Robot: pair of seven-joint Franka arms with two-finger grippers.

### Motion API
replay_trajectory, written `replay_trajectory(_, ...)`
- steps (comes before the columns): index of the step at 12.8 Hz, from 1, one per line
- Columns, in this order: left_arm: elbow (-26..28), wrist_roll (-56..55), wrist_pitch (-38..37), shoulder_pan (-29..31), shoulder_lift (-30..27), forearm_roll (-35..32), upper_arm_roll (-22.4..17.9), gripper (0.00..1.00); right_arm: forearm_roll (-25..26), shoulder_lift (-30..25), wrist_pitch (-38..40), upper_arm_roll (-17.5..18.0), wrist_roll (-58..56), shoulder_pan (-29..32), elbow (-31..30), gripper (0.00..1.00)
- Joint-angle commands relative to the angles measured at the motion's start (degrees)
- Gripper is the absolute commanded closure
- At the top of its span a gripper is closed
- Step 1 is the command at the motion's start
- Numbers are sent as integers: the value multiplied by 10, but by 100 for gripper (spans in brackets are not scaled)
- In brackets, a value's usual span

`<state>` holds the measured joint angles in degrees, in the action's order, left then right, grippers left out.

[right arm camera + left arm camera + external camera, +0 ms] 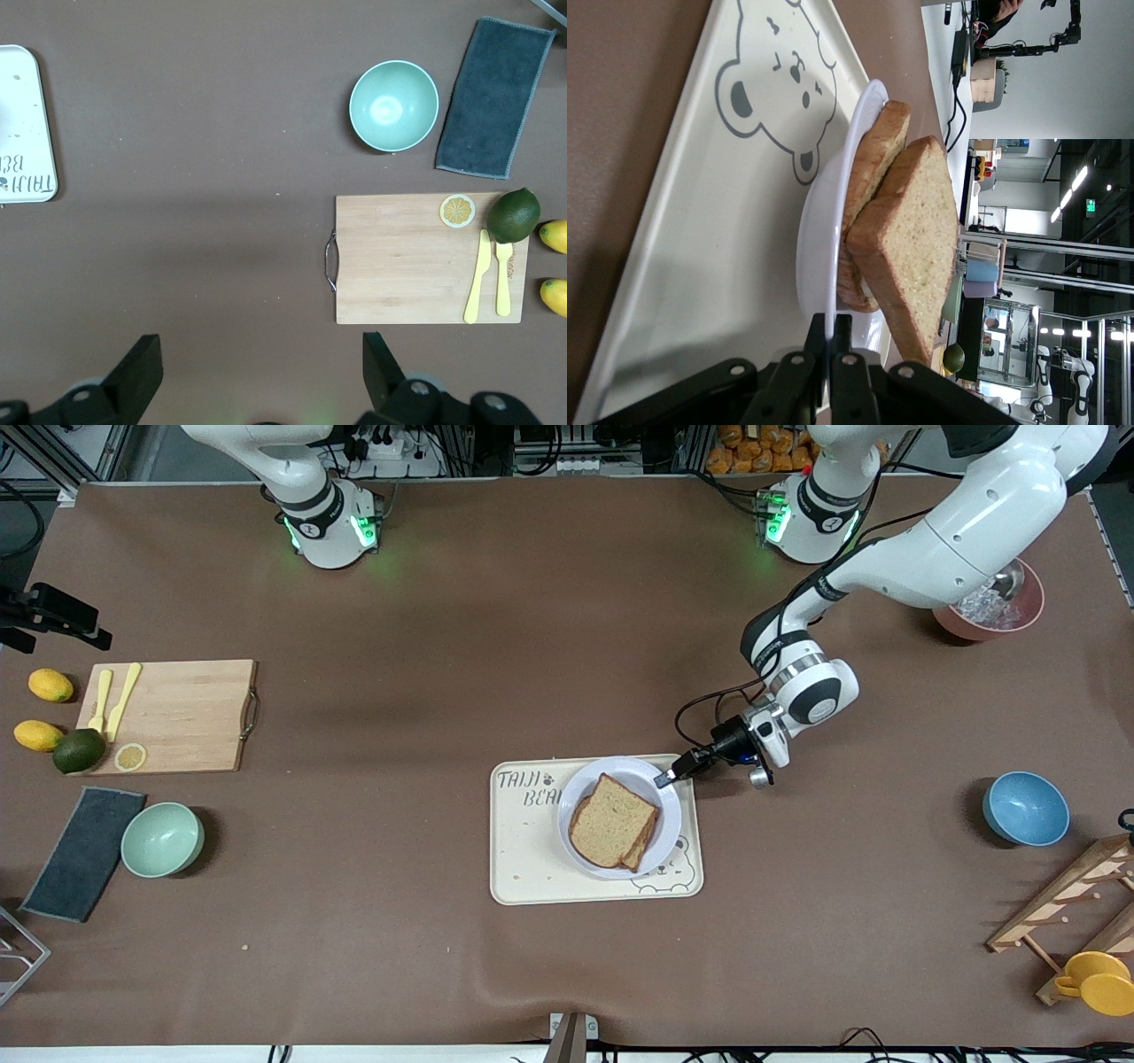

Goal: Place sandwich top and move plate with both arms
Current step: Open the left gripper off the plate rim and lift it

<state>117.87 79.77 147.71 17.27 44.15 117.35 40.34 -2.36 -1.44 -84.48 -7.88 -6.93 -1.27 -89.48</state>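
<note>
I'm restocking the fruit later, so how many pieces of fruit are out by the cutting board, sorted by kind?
Yellow lemons: 2
Green avocado: 1
Lemon slice, on the cutting board: 1
Total: 4

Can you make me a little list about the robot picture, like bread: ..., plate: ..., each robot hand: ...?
bread: brown squarish sandwich top lying on a second slice, on the plate
plate: small round pale plate on the cream bear tray
left gripper: shut on the plate's rim, at the edge toward the left arm's end
right gripper: open, up over bare brown table, waiting
next step: probably the left gripper opens and lets go of the plate
</note>
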Motion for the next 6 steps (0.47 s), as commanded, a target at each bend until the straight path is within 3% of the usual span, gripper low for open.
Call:
replay_trajectory(1,0,-7,-1,-2,-4,-9,-2,73,-4,0,3,0,7,-1,6,0)
replay_trajectory(2,0,-10,1,-1,-5,-9,-2,49,-4,0,3,0,7,-1,6,0)
replay_trajectory(3,1,-11,4,0,-7,-9,-2,39,-4,0,3,0,8,-2,6,0)
replay_trajectory(6,13,-11,14,5,-20,-9,0,35,-5,0,3,0,8,-2,6,0)
